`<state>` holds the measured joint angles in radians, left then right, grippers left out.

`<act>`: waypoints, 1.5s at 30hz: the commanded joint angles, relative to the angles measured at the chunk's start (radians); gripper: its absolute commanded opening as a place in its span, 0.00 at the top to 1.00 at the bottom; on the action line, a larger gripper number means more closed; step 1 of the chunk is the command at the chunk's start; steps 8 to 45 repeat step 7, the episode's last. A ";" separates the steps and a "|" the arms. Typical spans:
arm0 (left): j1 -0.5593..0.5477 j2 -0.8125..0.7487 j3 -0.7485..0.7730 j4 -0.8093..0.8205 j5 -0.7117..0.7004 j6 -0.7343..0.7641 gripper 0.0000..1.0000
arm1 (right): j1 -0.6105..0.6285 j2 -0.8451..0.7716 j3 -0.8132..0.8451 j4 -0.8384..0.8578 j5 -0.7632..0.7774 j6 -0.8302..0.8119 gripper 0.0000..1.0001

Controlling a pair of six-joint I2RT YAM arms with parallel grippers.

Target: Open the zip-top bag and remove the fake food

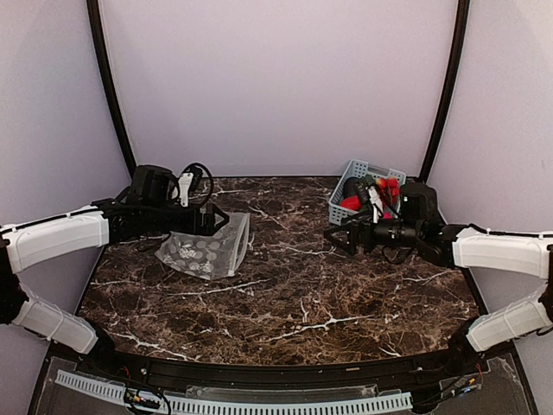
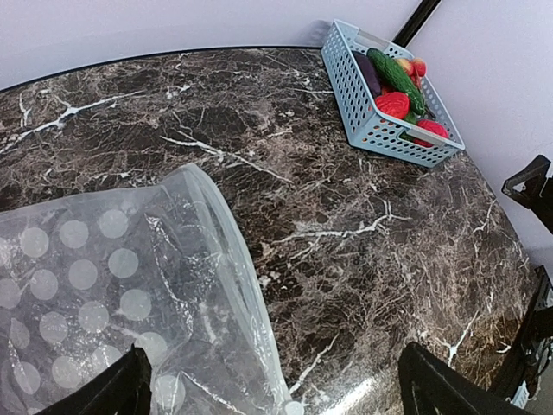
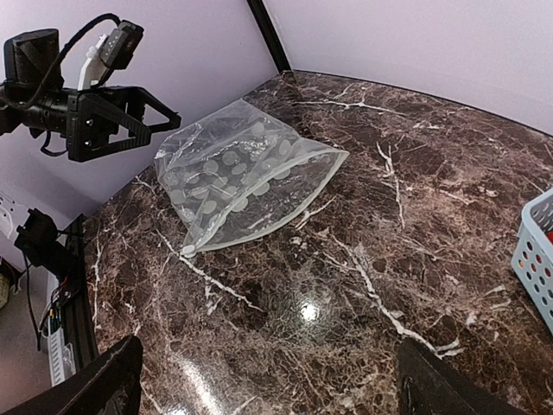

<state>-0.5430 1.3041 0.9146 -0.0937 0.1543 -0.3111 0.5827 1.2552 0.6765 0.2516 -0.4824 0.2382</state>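
Observation:
The zip-top bag (image 1: 207, 251) lies flat at the left of the marble table, clear with pale dots, and I see nothing inside it. In the left wrist view the zip-top bag (image 2: 112, 285) fills the lower left. My left gripper (image 1: 220, 220) hovers open over the bag's far edge, its fingers apart with nothing between them (image 2: 272, 393). The fake food (image 1: 367, 194) sits in the light-blue basket (image 1: 339, 206) at the back right: a green piece (image 2: 393, 73), a dark purple eggplant (image 2: 367, 73) and red pieces (image 2: 393, 105). My right gripper (image 1: 335, 236) is open just in front of the basket.
In the right wrist view the bag (image 3: 242, 173) lies ahead, the left gripper (image 3: 168, 128) above its far side, and the basket rim (image 3: 536, 259) shows at the right edge. Purple walls and black poles enclose the table. Cables trail behind the left arm (image 1: 194, 177).

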 commanded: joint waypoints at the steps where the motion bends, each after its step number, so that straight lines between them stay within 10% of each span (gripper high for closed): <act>1: -0.010 0.014 -0.026 0.028 -0.038 -0.015 0.01 | 0.014 -0.007 -0.033 0.100 -0.005 0.044 0.01; 45: -0.011 0.035 -0.023 0.028 -0.066 -0.033 0.01 | 0.014 0.009 -0.033 0.107 -0.001 0.039 0.01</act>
